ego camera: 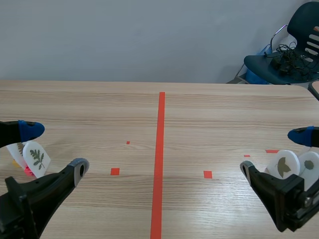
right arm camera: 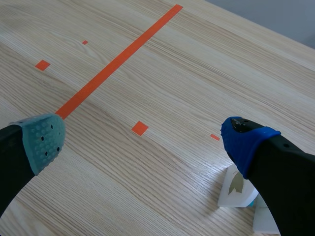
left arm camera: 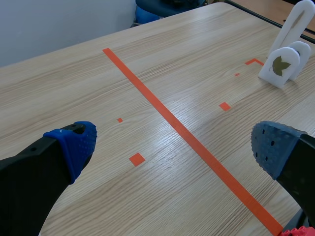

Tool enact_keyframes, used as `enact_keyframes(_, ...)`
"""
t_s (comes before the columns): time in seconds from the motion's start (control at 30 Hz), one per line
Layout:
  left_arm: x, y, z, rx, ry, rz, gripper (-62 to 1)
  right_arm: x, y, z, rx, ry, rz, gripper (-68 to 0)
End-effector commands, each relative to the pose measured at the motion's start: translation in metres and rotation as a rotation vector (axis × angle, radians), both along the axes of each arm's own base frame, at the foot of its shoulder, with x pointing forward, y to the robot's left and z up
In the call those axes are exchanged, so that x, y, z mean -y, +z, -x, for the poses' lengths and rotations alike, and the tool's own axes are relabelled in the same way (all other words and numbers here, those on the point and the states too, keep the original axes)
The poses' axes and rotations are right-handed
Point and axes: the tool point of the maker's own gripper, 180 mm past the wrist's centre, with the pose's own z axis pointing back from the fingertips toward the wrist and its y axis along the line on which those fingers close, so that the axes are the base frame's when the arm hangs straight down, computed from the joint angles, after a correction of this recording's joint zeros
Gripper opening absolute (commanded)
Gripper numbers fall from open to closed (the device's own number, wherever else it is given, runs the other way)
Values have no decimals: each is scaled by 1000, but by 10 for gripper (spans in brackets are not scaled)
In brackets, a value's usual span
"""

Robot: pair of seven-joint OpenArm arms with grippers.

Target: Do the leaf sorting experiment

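Observation:
Two white rounded leaf cards (ego camera: 36, 158) stand at the table's left; the front one shows a green sprig. They sit below my left gripper (ego camera: 52, 149), which is open and holds nothing. At the right stand more white cards (ego camera: 285, 165): one bears a brownish notched leaf, the one beside it (ego camera: 309, 167) a small grey-green leaf. My right gripper (ego camera: 274, 152) is open above the table without gripping. The left wrist view shows my left gripper (left arm camera: 172, 147) open over bare wood, the right-side cards (left arm camera: 280, 66) far ahead. In the right wrist view a card (right arm camera: 236, 189) stands by my right gripper's (right arm camera: 142, 140) blue fingertip (right arm camera: 246, 140).
A small pink and yellow base (ego camera: 27, 171) sits under the left cards. A dark chair (ego camera: 286, 55) with tangled cables stands beyond the table's far right corner. A tall white card with a long narrow leaf rises behind the right-side cards.

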Motion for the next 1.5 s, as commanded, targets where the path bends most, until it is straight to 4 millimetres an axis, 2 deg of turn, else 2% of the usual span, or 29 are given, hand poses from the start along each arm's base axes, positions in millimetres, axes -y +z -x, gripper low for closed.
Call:
enact_keyframes(0.0, 1, 7, -2, 21, -2, 17, 14, 0, 9, -5, 33, 5, -2, 4)
enact_keyframes(1.27, 1, 7, -2, 22, -2, 17, 14, -1, 9, -5, 33, 10, -3, 4)
enact_keyframes(1.47, 2, 8, -2, 24, -2, 18, 14, -14, -5, -13, 11, 54, 24, 4)
